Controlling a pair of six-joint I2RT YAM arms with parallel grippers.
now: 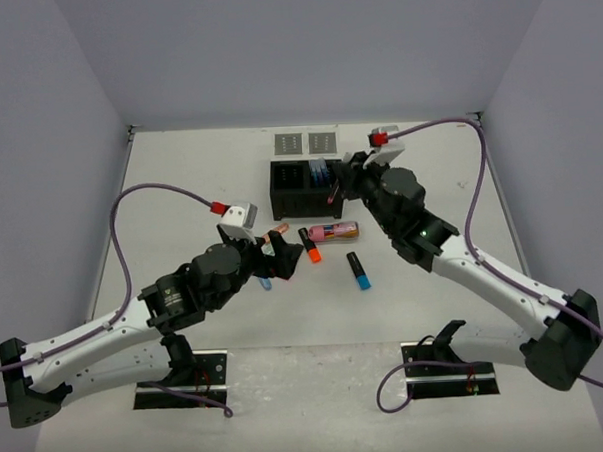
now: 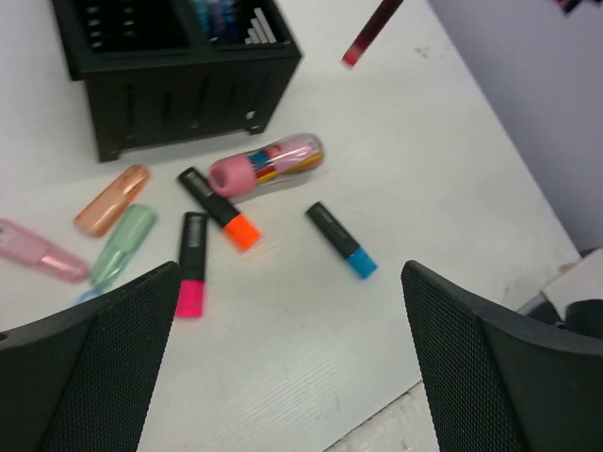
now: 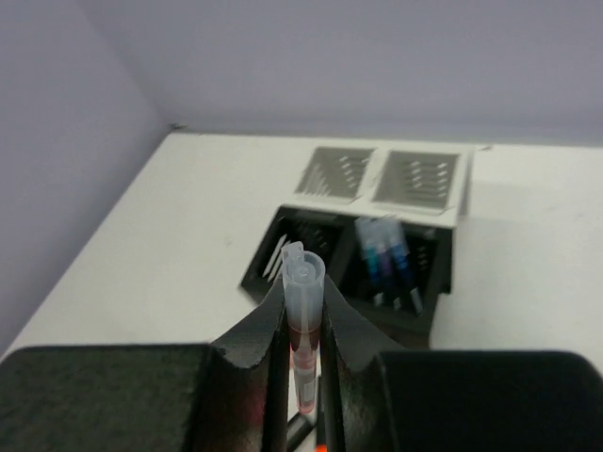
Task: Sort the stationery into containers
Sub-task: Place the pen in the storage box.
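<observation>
Pen (image 3: 303, 350) pinched near black box (image 3: 273, 282)

We are gripping the pen upright in our right gripper (image 3: 304, 315), fingers pressing on its red barrel, just short of the box. Blue pens (image 3: 382, 259) are standing in its right compartment. Our left gripper (image 2: 292, 325) is hovering with its fingers spread wide over the pink highlighter (image 2: 191, 268), orange highlighter (image 2: 221, 209), blue highlighter (image 2: 341, 240) and pink-gold tube (image 2: 268, 165), all lying loose on the table (image 2: 424, 151).

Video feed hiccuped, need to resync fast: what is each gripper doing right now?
Left gripper: open, holding nothing.
Right gripper: closed on a thin red pen with a clear cap.
</observation>
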